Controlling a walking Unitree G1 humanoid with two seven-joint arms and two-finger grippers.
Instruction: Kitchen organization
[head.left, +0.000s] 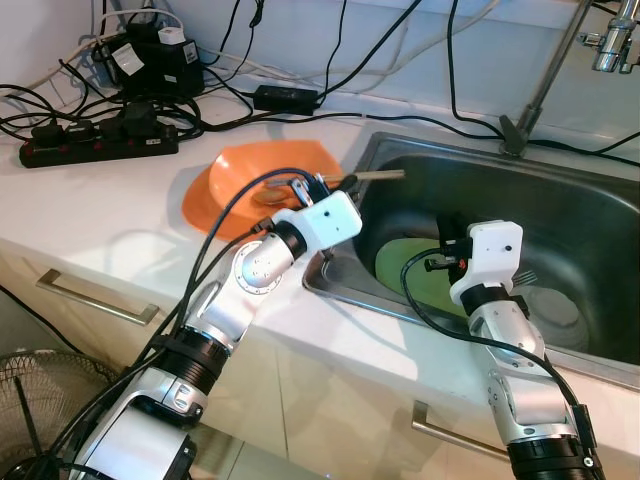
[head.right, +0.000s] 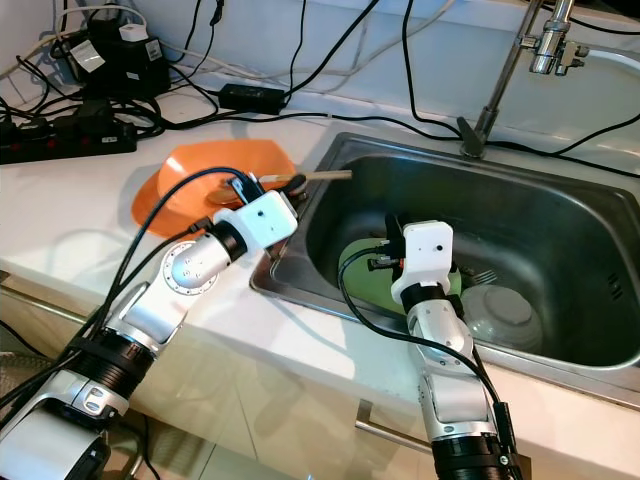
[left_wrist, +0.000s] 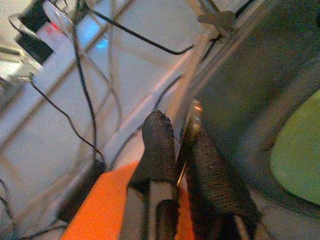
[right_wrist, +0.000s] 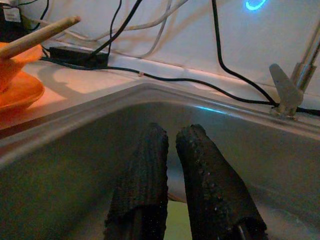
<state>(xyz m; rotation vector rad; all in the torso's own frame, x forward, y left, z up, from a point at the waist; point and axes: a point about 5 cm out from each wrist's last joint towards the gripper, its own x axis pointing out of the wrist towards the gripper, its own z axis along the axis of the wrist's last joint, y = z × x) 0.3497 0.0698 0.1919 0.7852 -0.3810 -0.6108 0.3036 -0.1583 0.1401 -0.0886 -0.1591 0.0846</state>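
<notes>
Two arms are at work over a white counter (head.left: 90, 215) and a steel sink (head.left: 590, 230). Furthest left, a power strip (head.left: 100, 145) and chargers sit against the wall, well away from the water, which looks sensible. Next comes an orange plate (head.left: 235, 180) lying on the counter just beside the sink rim. The left gripper (left_wrist: 181, 150) hovers over the plate's sink-side edge, its fingers pinched nearly shut on a metal utensil; the handle of a wooden spoon (head.left: 375, 176) pokes out over the basin, the spoon resting on the plate. Further right, down in the basin, lie a green plate (head.left: 395, 262) and a pale bowl (head.right: 505, 312). The right gripper (right_wrist: 171, 170) hangs low inside the sink above the green plate, fingers close together with only a narrow gap, holding nothing. A tap (head.left: 610, 45) stands at the far right. No readable writing or brand shows anywhere.
</notes>
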